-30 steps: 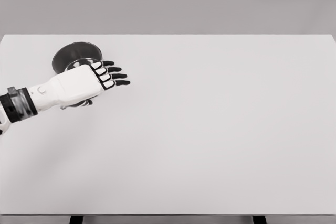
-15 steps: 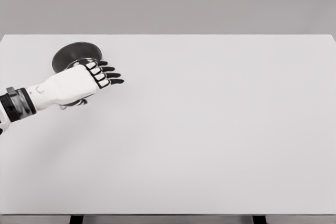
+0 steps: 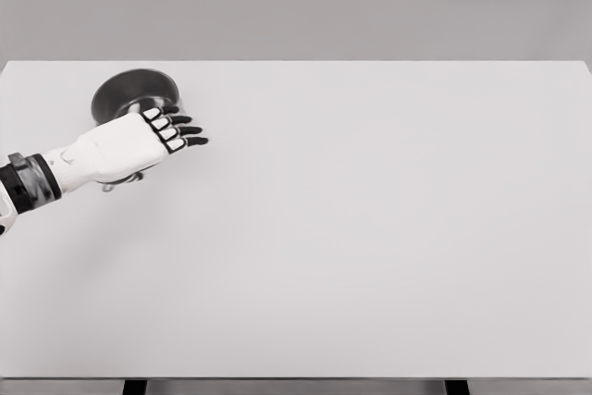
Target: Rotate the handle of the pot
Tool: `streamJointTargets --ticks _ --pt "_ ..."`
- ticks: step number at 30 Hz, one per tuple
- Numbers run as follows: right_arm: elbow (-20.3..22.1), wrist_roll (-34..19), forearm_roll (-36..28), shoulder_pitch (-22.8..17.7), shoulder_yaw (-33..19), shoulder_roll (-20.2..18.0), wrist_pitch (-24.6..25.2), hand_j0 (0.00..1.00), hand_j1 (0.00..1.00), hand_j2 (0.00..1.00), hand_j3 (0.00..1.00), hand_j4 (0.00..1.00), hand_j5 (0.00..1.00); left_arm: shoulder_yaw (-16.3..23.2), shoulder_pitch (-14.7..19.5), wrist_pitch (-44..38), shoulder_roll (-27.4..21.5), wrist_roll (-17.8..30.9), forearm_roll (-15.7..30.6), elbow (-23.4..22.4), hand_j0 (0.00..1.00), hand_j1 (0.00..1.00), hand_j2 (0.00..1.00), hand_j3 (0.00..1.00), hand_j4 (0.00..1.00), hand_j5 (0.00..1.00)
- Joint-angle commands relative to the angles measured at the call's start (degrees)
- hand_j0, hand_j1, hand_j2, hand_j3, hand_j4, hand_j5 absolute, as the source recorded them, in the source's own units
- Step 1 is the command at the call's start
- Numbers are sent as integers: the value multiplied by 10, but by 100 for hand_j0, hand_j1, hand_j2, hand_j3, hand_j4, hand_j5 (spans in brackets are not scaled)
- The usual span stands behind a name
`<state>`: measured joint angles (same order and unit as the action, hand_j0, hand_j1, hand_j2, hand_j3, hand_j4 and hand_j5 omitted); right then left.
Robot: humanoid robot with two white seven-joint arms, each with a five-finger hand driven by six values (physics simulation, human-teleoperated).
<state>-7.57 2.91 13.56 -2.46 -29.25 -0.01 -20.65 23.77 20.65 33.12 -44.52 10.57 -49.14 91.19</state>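
The left hand (image 3: 139,141), fingers apart and holding nothing, covers the near side of the pot (image 3: 134,94), so the step looks like turning the pot by the hidden handle, and next it needs to keep moving left.

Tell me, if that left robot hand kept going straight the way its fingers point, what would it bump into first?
Probably nothing: the left robot hand points right, along the bare white table. The pot sits just behind it, off that line, though depth is hard to judge.

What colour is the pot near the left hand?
Dark metallic grey pot, seen in the head view.
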Motion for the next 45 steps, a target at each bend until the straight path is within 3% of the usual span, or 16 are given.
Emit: streamJointTargets --ticks 1,45 --pt "0 0 0 0 0 0 0 100 100 100 100 100 100 0 0 -2 0 0 -1 -4 100 100 100 100 100 100" --pt "0 0 0 0 0 0 0 100 100 100 100 100 100 -75 -30 1 -22 -2 0 -15 100 100 100 100 100 100"
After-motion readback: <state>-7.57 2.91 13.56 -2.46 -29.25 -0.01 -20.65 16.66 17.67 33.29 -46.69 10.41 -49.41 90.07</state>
